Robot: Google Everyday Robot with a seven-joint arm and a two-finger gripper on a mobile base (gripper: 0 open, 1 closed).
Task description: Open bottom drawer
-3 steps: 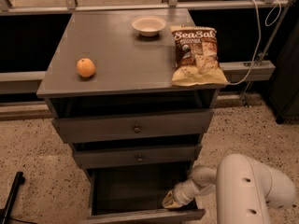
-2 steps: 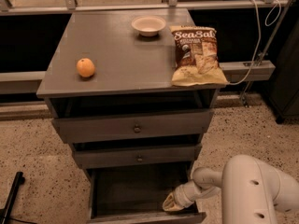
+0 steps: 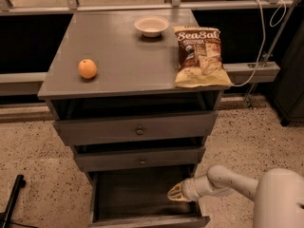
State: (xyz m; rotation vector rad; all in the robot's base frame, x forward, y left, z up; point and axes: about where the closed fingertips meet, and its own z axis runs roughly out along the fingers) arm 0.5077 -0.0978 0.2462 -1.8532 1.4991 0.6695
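Nearest to you, the bottom drawer [image 3: 133,194] stands pulled well out from the foot of the desk [image 3: 123,56], its dark inside open to view and its flat front running along the lower edge of the view. The white arm [image 3: 223,179] reaches in from the lower right, and the gripper [image 3: 175,193] sits over the right half of that open drawer, close to its right wall and just behind the front panel. You cannot tell how far open the gripper is, nor whether it has hold of anything. Above it, the middle drawer [image 3: 142,158] and the top drawer [image 3: 137,127] each show a small round knob at the centre. On the desk top, an orange [image 3: 87,68] lies near the left edge. A bag of chips [image 3: 200,56] lies flat at the front right corner, its lower end reaching the front edge. Farther back, a small pale bowl [image 3: 151,25] rests near the rear edge, right of centre. Beyond the right edge, a light cable [image 3: 260,37] hangs down along a post.
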